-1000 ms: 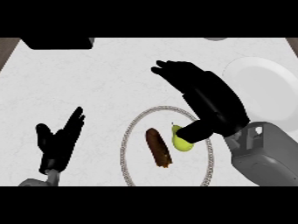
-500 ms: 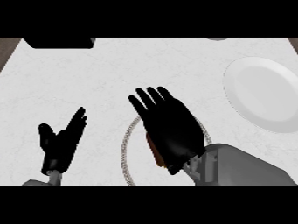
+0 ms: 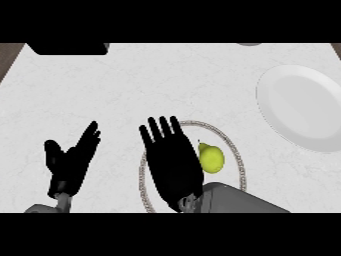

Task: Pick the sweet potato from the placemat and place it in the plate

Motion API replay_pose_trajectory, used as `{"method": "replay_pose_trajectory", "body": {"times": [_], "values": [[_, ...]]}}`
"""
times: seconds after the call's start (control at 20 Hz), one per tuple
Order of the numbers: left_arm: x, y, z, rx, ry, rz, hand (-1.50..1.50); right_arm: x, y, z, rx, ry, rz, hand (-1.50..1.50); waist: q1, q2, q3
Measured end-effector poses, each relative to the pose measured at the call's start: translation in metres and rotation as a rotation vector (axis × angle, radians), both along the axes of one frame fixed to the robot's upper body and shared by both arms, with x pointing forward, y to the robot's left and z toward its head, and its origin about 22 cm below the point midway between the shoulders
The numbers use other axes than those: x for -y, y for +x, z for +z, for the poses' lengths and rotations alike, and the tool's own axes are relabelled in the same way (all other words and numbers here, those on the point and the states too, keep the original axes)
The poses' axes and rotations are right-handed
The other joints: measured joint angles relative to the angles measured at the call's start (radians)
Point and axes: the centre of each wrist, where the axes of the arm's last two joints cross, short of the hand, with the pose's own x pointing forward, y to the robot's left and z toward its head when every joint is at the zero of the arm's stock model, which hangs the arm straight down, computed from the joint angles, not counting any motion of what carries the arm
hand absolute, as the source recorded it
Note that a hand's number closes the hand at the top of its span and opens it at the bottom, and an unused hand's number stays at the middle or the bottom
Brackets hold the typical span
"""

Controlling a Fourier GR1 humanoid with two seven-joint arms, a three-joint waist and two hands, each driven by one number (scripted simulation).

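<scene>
A round white placemat (image 3: 236, 150) with a grey braided rim lies at the lower middle of the counter. My right hand (image 3: 171, 160) is spread flat over its left half, fingers straight and pointing away from me, open. The sweet potato is hidden beneath that hand. A yellow-green pear-shaped fruit (image 3: 210, 158) rests on the mat just right of the hand. The white plate (image 3: 309, 107) sits at the right, apart from the mat. My left hand (image 3: 71, 162) rests open at the lower left, fingers up.
A black box (image 3: 68, 48) stands at the back left edge. A grey round object (image 3: 250, 44) peeks in at the back right. Dark wood shows beyond the counter's left and right corners.
My right hand has swept leftward and toward me across the placemat, now covering the sweet potato and uncovering the yellow-green fruit. The left hand has stayed still.
</scene>
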Motion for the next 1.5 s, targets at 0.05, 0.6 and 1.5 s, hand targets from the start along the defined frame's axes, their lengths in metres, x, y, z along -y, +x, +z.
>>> {"method": "replay_pose_trajectory", "body": {"times": [0.05,0.6,1.5], "values": [[-0.002,0.001,0.002,-0.004,0.001,0.001,0.00,0.002,0.001,-0.002,-0.013,-0.010,-0.006,-1.50,0.000,0.001,-0.001],[-0.001,-0.004,-0.001,0.000,-0.001,0.003,0.00,-0.010,-0.010,-0.043,-0.076,-0.044,-0.043,-1.50,-0.001,0.001,0.000],[-0.002,-0.002,-0.001,-0.007,0.010,0.004,0.00,-0.002,0.011,-0.083,-0.043,-0.192,-0.105,-1.50,0.001,0.000,0.001]]}}
